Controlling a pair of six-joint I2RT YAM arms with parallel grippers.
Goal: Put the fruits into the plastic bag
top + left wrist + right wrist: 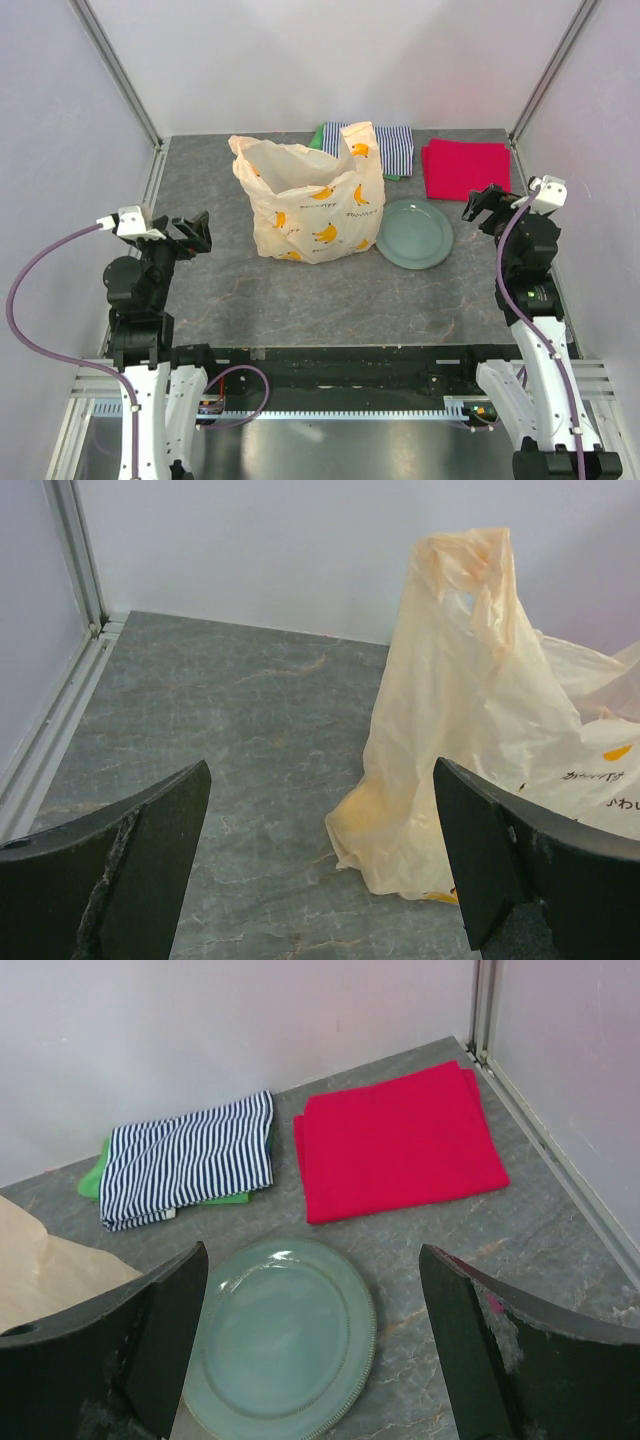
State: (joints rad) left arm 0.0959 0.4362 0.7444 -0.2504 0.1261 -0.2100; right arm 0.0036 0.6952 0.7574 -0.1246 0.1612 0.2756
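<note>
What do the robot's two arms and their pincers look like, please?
The left arm and right arm are black around the upper joints and white on the lower links. Each has a white camera block at the wrist and a looping purple cable. The left pincer and right pincer have broad, black, wedge-shaped fingers, scuffed pale along the inner edges.

Plastic bag (310, 205) and plate (414, 233) block the middle; nearer tabletop (330, 300) lies open.

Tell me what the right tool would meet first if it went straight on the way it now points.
Probably the back wall; the grey-green plate and the red cloth lie too low to be met. Depth is unclear.
</note>
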